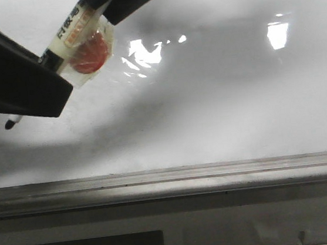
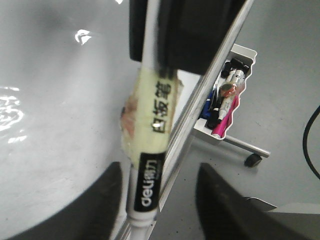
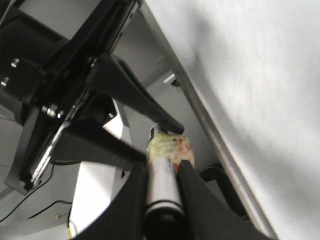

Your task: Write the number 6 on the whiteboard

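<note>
Whiteboard point(image 1: 220, 104) fills most of the frame, no 6 drawn yet. At upper left both pincers meet on the marker point(image 1: 74, 35): right pincer point(image 3: 162, 185) clamps its barrel, left pincer point(image 2: 160, 195) straddles it wide, apparently passing it over for writing.

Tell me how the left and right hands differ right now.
The right hand is clamped on the marker's back end; the left hand is spread wider than the barrel, nearer the tip. The right hand sits further up the whiteboard, the left lower. Both are black and surround one marker.
</note>
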Controlling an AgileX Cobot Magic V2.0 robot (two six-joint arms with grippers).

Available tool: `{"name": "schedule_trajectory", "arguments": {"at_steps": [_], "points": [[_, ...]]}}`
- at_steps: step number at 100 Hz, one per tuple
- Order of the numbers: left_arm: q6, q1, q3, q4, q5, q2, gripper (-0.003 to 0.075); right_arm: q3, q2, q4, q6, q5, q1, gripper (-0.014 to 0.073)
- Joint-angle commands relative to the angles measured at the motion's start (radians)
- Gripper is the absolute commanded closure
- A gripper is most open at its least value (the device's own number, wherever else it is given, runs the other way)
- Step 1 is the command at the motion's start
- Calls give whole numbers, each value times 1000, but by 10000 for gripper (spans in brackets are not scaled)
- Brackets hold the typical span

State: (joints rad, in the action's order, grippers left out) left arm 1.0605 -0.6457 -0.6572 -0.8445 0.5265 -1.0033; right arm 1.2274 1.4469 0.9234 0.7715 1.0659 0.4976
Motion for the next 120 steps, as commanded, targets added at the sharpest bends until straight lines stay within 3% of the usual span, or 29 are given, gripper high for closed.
{"name": "schedule_trajectory", "arguments": {"at_steps": [1, 8, 32, 64, 91, 120], "points": [[-5, -3, -33, -40, -52, 38, 158, 19, -81, 35, 20, -50, 1, 637], [-9, -3, -33, -44, -73, 71, 101, -7, -131, 14, 20, -91, 1, 637], [-86, 14, -29, -44, -233, 229, 120, -247, -389, -20, 20, -364, 1, 637], [-112, 252, 62, -46, -289, 376, 227, -522, -723, -20, 20, -682, 1, 637], [-112, 435, 75, -55, -281, 430, 227, -539, -694, -36, 20, -885, 1, 637], [-112, 463, 75, -55, -271, 433, 227, -536, -583, -36, 20, -993, 1, 637]]}}
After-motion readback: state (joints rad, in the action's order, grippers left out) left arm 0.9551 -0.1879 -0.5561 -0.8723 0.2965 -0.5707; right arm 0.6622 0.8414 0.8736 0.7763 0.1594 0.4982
